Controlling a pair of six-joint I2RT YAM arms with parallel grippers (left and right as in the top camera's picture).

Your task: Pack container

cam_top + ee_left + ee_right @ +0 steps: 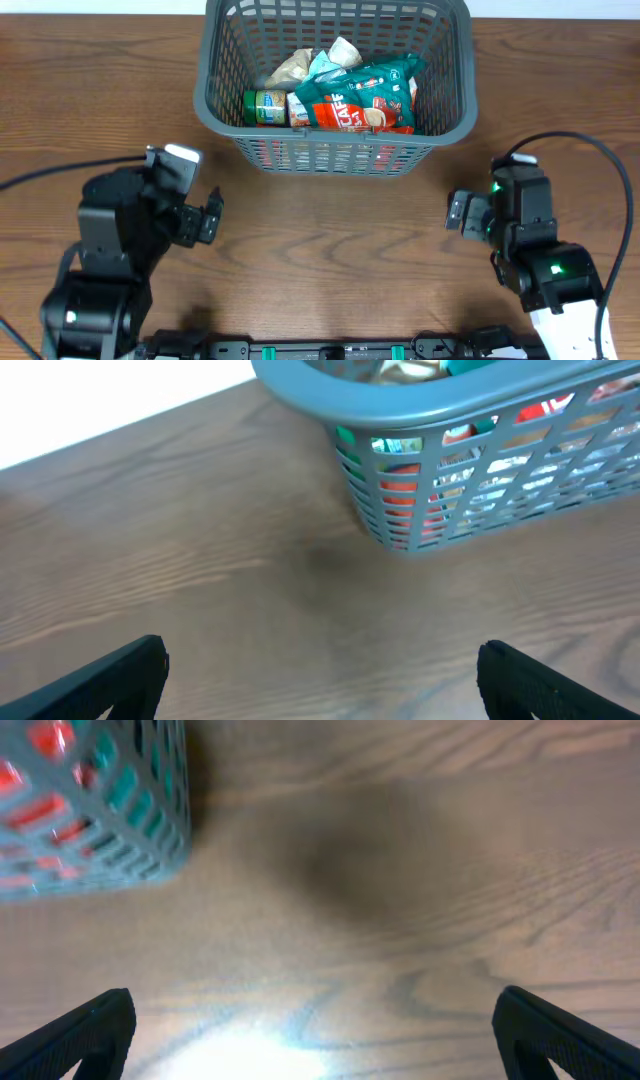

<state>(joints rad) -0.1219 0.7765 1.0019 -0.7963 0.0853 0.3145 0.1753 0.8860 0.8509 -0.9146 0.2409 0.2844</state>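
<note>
The container (335,152) sits top centre of the overhead view. Inside it lie a red-and-green snack packet (362,100), a small jar (266,107) and pale wrappers (300,68). My left gripper (213,216) hovers lower left and my right gripper (456,212) lower right, both spread wide and holding nothing above the table (330,260). I see nothing loose to pick up, so I judge the packing about done, which is why both hang clear of the container.
</note>
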